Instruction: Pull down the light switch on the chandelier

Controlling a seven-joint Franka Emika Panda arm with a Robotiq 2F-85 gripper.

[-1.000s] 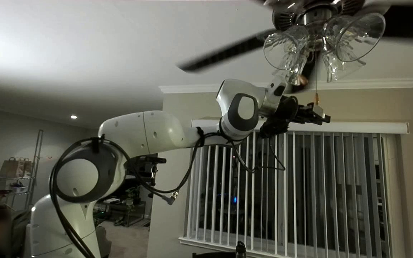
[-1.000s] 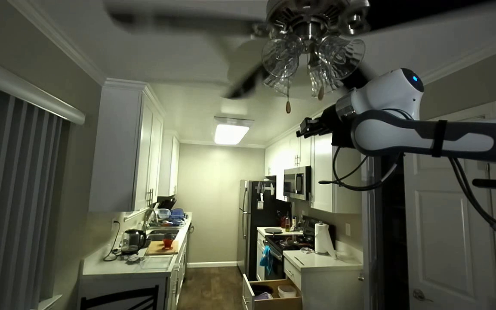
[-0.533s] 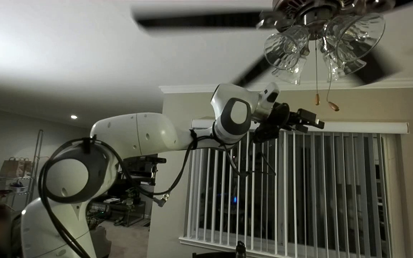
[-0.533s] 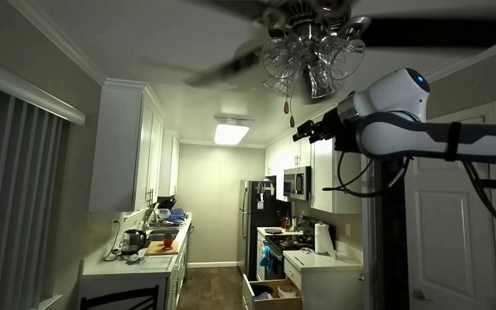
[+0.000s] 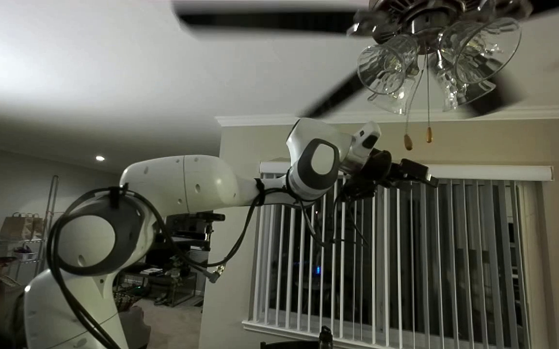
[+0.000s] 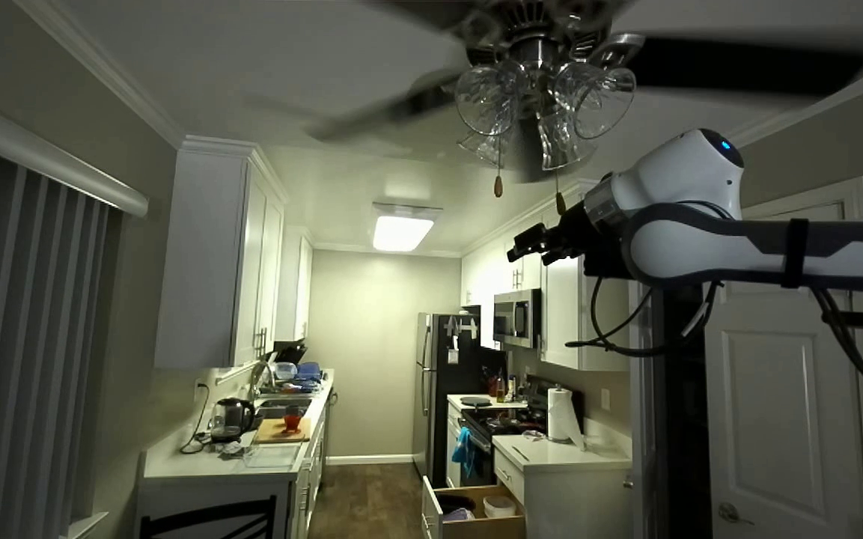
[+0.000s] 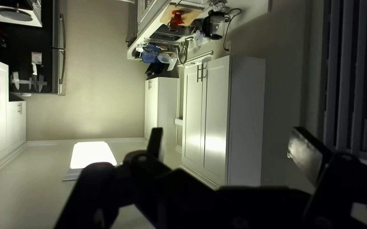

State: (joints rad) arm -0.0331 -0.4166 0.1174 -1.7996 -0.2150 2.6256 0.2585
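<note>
The light switch [image 5: 407, 142] (probably the slanting cord of two) hangs under the chandelier [image 5: 427, 24], above the gripper [image 7: 226, 143], fingers [image 7: 304, 154] spread and empty. Any sway could mean catching the straight cord [image 5: 429, 134].

The 2 exterior views share the chandelier [image 5: 425, 35], seen from below; the upside-down wrist view faces kitchen cabinets [image 7: 215, 121].
</note>
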